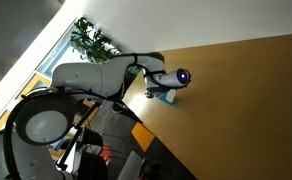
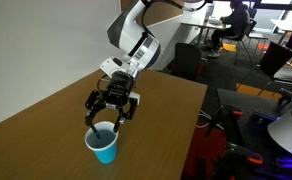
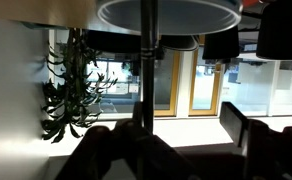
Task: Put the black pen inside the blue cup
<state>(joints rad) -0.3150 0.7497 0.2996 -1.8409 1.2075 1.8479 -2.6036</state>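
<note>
The blue cup [image 2: 105, 146] stands on the wooden table [image 2: 171, 110] near its front corner; it shows as a cyan patch in an exterior view [image 1: 164, 97]. My gripper [image 2: 111, 112] hangs right above it, fingers spread apart. The black pen [image 2: 93, 125] stands steeply, its lower end inside the cup and its upper end by one finger. In the wrist view the cup's rim [image 3: 166, 14] fills the top, the pen [image 3: 146, 60] runs straight from it, and the gripper's fingers [image 3: 171, 128] sit wide apart either side.
The table edge [image 2: 191, 130] drops off close beside the cup. Office chairs and desks [image 2: 256, 60] stand beyond. A potted plant [image 1: 91, 40] and equipment [image 1: 41, 125] sit past the table's end by the window.
</note>
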